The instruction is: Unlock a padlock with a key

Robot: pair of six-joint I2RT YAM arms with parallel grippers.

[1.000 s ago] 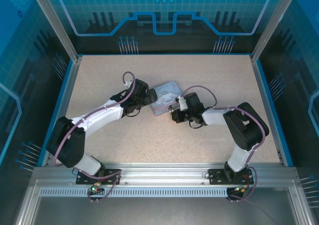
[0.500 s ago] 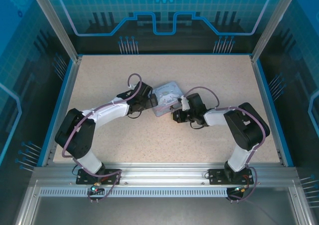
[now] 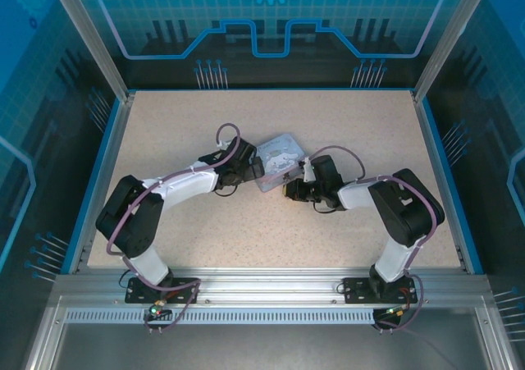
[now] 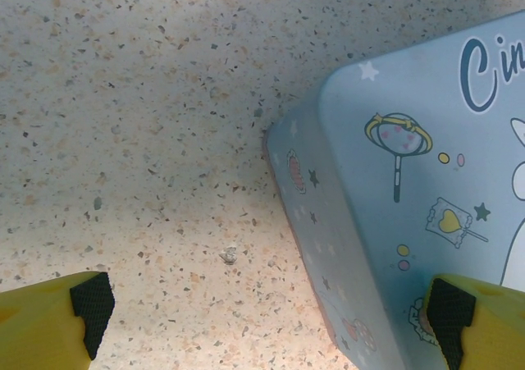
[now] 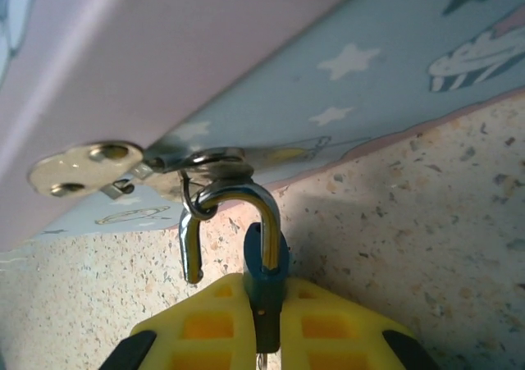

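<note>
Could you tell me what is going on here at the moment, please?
The right gripper is shut on the small blue padlock. The padlock is hooked by its shackle through the latch of the pale blue box. One shackle leg stands free of the body, so the lock looks open. The left gripper is open, straddling a corner of the box on the table.

Lab rig: aluminium frame point(image 3: 89, 38), blue panels point(image 3: 271, 25)

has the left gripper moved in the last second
Yes. The left gripper has shifted right, away from the table's left rail, coming down open over the blue box corner.
</note>
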